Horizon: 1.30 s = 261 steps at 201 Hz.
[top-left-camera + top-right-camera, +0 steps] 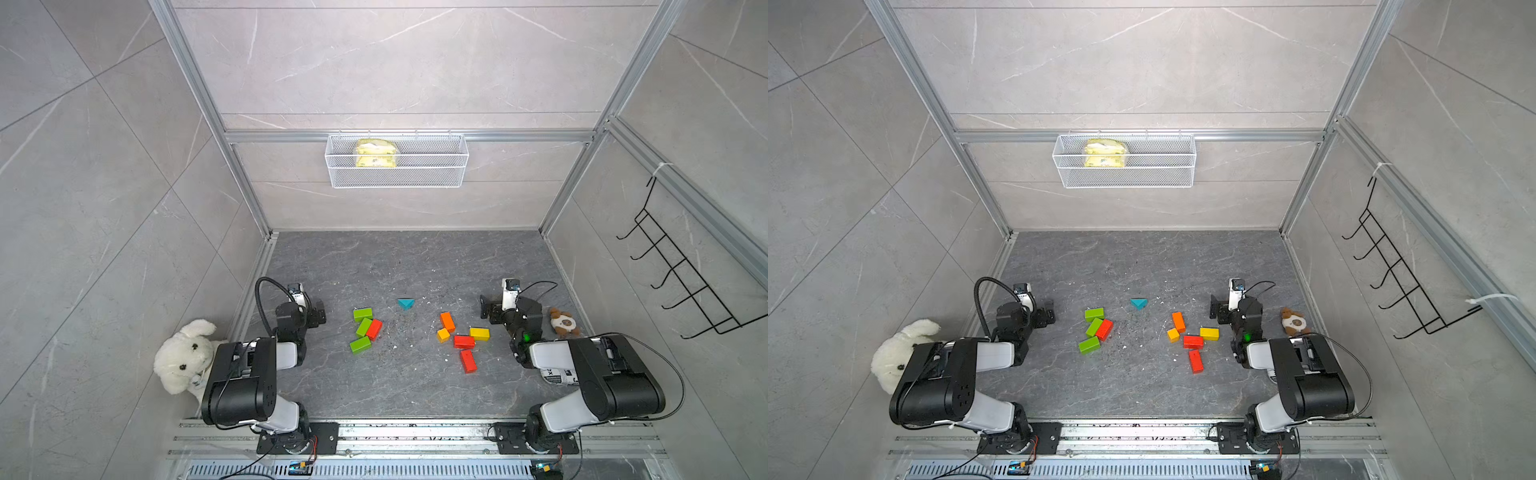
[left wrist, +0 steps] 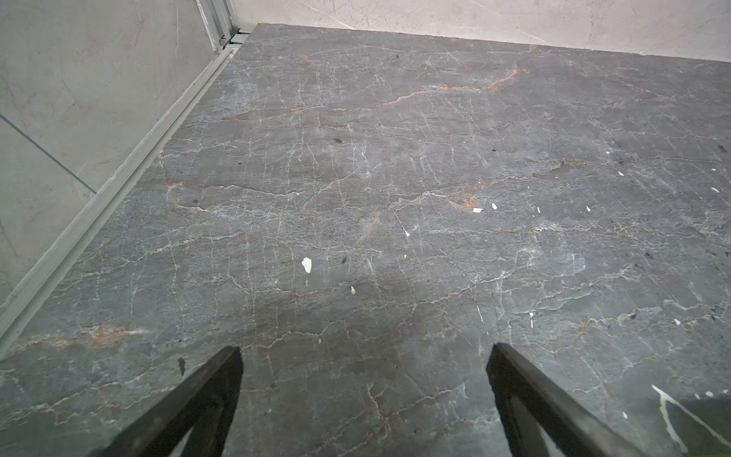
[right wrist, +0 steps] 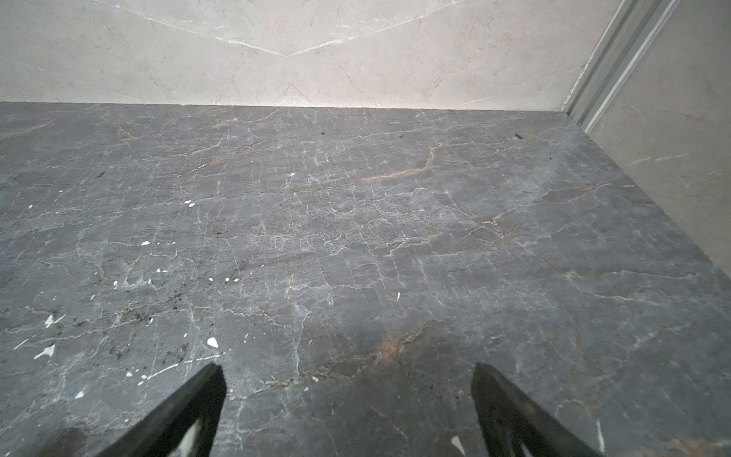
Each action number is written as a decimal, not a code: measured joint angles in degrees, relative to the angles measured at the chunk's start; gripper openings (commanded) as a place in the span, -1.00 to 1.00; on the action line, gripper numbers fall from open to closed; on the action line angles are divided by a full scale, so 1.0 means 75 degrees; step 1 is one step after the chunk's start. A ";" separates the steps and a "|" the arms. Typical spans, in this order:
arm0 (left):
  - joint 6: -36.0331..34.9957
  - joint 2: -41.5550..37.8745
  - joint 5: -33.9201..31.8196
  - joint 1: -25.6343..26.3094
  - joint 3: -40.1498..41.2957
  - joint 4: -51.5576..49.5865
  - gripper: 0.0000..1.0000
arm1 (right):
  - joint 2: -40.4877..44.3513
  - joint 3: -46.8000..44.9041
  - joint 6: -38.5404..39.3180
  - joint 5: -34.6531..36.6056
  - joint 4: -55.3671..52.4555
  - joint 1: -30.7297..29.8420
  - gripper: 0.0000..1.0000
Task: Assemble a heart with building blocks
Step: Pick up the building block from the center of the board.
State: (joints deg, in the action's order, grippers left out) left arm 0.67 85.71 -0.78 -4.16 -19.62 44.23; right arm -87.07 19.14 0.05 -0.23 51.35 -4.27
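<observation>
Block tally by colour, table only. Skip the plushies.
green blocks: 3
red blocks: 3
orange bar: 1
orange-yellow cube: 1
yellow bar: 1
teal triangle: 1
Total: 10

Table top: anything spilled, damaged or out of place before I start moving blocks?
Yes: white flecks and dark crumbs litter the table around the loose building blocks, like spilled debris or a chipped surface. A brown plush toy lies close beside the right arm. No block looks damaged.
</observation>
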 measured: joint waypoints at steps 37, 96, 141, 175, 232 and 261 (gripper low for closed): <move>0.0000 0.0000 0.0000 0.0000 0.0000 0.0000 1.00 | 0.0000 0.0003 0.0000 0.0000 0.0000 0.0000 1.00; 0.0003 0.0000 0.0000 0.0000 0.0000 0.0000 1.00 | 0.0000 0.0003 0.0000 0.0000 0.0000 0.0000 1.00; 0.0000 0.0000 0.0003 0.0000 0.0000 0.0000 1.00 | -0.0003 0.0003 -0.0003 0.0003 0.0003 0.0000 0.99; 0.0166 -0.0373 -0.0595 0.0122 -0.1078 -0.2095 1.00 | 0.1259 0.1055 -0.0460 0.0874 -0.2990 -0.0064 1.00; 0.2891 -0.2296 -0.0676 0.0341 -0.4698 -0.5622 0.73 | 0.1399 0.6703 -0.3765 0.2130 -0.9197 -0.0233 0.79; 0.3934 -0.2314 -0.0504 0.2046 -0.4310 -0.6677 0.70 | -0.0125 0.7178 -0.4278 0.2328 -1.1074 -0.2632 0.68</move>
State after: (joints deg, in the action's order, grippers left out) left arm 30.17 68.36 -4.56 11.18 -51.94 -5.85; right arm -88.01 72.97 -32.03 17.23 -31.70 -24.01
